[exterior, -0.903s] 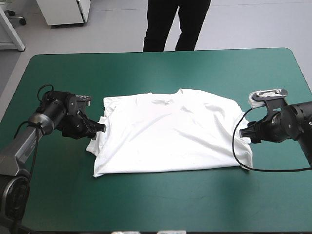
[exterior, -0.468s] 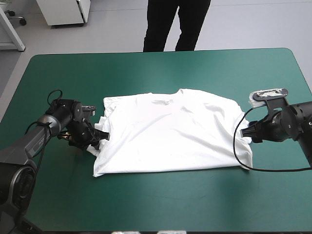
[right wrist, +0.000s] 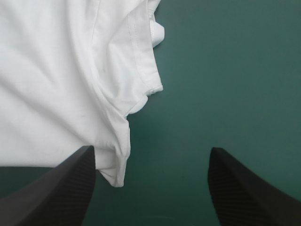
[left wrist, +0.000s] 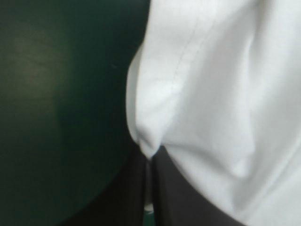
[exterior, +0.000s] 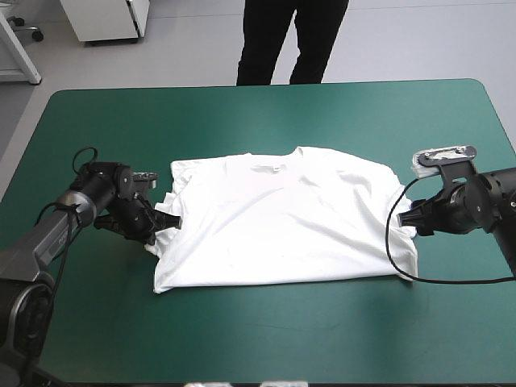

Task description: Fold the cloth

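The white T-shirt (exterior: 282,218) lies spread flat in the middle of the teal-green table, neck toward the far edge. My left gripper (exterior: 167,219) is low at the shirt's left sleeve. In the left wrist view its black fingers (left wrist: 136,188) meet in one point, and a fold of the T-shirt (left wrist: 211,94) is pinched at the tip of the left gripper (left wrist: 149,157). My right gripper (exterior: 409,219) hovers high above the shirt's right edge. It is open (right wrist: 151,149), and the right sleeve's hem (right wrist: 120,155) lies well below the fingers.
Bare teal-green cover (exterior: 282,339) stretches between the shirt and the table's near edge, and a wide band of it (exterior: 266,113) runs along the far edge. The cover also shows beyond each arm toward the table's sides.
My left gripper has slid right into the sleeve's bunched edge and shut on it; earlier its fingers stood apart. The right arm and the shirt's body have not moved.
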You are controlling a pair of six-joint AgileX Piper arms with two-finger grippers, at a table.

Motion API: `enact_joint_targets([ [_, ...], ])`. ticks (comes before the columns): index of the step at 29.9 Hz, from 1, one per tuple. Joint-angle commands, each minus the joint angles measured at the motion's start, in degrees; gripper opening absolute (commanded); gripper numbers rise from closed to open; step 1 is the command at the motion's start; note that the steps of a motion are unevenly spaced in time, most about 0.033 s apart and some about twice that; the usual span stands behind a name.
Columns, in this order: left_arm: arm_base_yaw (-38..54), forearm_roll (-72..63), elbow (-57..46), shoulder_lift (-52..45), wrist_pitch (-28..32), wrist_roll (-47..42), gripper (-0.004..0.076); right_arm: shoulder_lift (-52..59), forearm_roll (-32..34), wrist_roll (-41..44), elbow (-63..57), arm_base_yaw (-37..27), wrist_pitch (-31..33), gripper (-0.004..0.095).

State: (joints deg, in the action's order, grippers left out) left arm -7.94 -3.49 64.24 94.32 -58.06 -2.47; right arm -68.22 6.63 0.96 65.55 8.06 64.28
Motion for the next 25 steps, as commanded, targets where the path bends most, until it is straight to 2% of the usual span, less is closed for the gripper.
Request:
enact_joint_targets([
  [1,-0.2,-2.7,4.9,-7.1,-2.3,0.6,-0.0009,1.4,0.9,-0.4,1.8,0.0,-1.9,0.0644],
  [7,-3.3,-10.1,7.2,-10.6,-2.5,3.6,-0.0009,1.4,0.8,-0.4,1.8,0.0,-1.7,0.0644],
  [14,-9.6,-10.1,6.9,-5.9,1.9,3.6,-0.0009,1.4,0.6,-0.4,1.8,0.0,-1.3,0.0619],
  [25,-10.2,-9.4,6.9,3.1,4.6,3.6,-0.0008,1.4,0.6,-0.5,1.8,0.0,-1.0,0.0617],
])
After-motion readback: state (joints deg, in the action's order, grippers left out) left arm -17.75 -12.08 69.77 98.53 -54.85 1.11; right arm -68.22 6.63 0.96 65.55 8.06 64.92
